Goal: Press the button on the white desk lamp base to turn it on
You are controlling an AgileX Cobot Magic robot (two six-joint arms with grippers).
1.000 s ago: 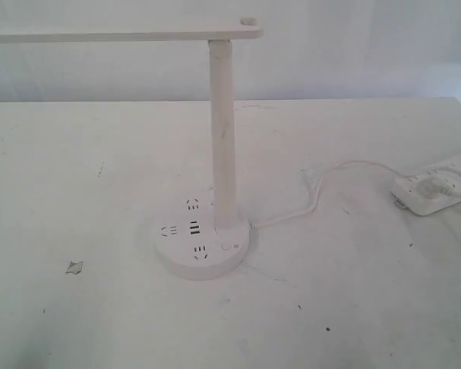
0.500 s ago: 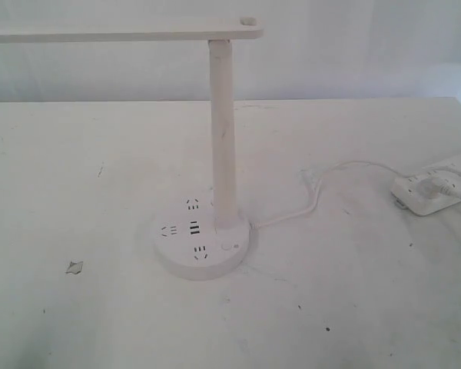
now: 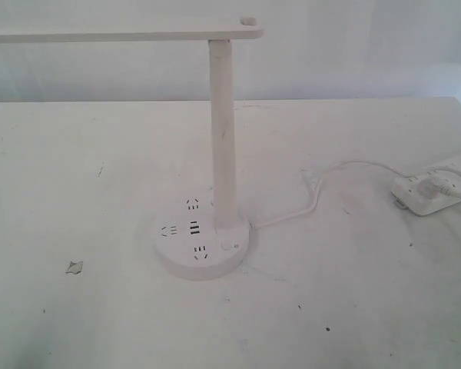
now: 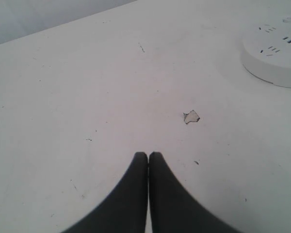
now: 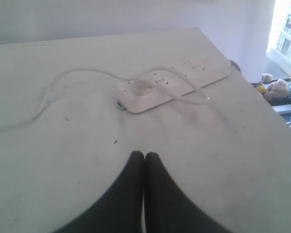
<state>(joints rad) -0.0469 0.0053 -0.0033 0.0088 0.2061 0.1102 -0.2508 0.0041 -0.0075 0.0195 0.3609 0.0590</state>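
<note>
The white desk lamp base is a round flat disc in the middle of the table, with socket holes and dark USB slots on top and a tall white pole rising from it. The button is a faint small ring on the base's front right. Neither gripper shows in the exterior view. In the left wrist view my left gripper is shut and empty over bare table, well apart from the base. My right gripper is shut and empty too, a short way from the power strip.
A white power strip with a plug in it lies at the table's right edge; its cable runs to the lamp base. The lamp head reaches left overhead. A small paper scrap lies left of the base.
</note>
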